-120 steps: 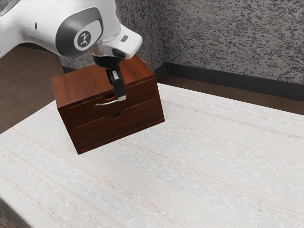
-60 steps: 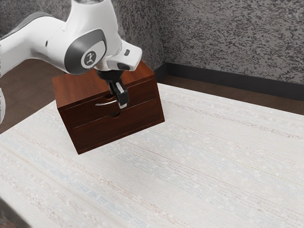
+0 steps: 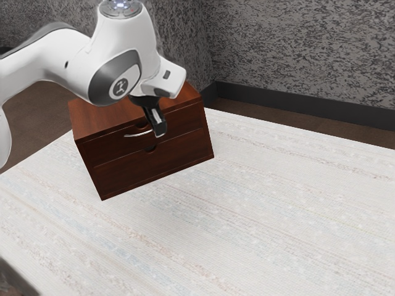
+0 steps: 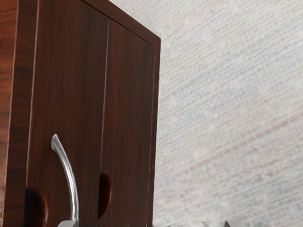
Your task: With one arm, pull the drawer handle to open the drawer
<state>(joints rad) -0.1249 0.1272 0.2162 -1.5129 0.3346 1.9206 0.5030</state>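
Dark brown wooden drawer [image 3: 179, 120], top one of two, shut flush, right by the hand [image 3: 160, 131]. Thin curved silver handle [image 3: 139, 133] on its front, just beside the hand.

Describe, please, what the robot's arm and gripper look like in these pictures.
The arm is built of smooth, rounded, glossy white shells. A round grey joint cap on its side bears a small white logo, and a pale disc tops the joint above it. The gripper is black and slim.

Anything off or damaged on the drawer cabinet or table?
Nothing damaged or askew: cabinet sits flat on the table, drawers flush. Only quirk: lower drawer has a recess but no handle; upper drawer has a silver handle.
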